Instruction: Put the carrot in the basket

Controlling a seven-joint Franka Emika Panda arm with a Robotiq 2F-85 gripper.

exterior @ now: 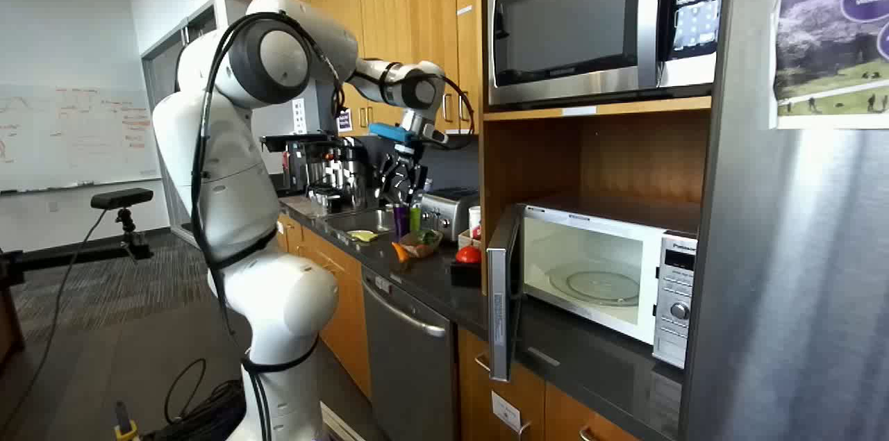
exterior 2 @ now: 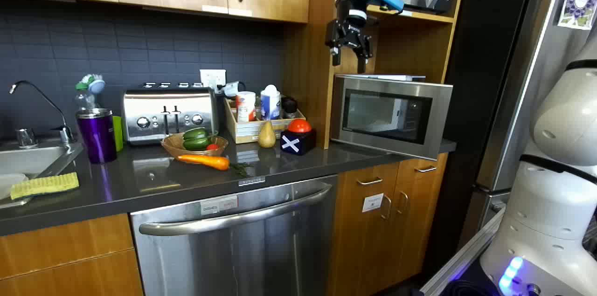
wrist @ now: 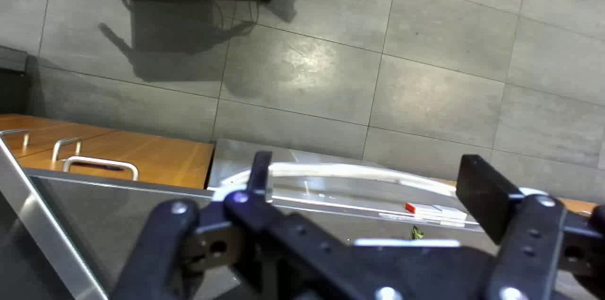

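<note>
The orange carrot [exterior 2: 205, 161] lies on the dark counter, in front of and close against the basket, its leafy end to the right. It also shows in an exterior view [exterior: 401, 251]. In the wrist view only its green leaf tip [wrist: 417, 233] shows; the rest is hidden behind the gripper body. The basket [exterior 2: 170, 146] is a shallow brown woven bowl holding green peppers and a red tomato; it also shows in an exterior view [exterior: 422, 251]. My gripper [exterior 2: 349, 60] is open and empty, high above the counter and well away from the carrot; its fingers are wide apart in the wrist view [wrist: 366, 170].
A purple tumbler [exterior 2: 97, 137], a toaster [exterior 2: 170, 116], a box of containers [exterior 2: 242, 133], a pear [exterior 2: 267, 135] and a red button on a black box [exterior 2: 298, 142] stand round the basket. The lower microwave's door [exterior 2: 387, 116] is open, out over the counter.
</note>
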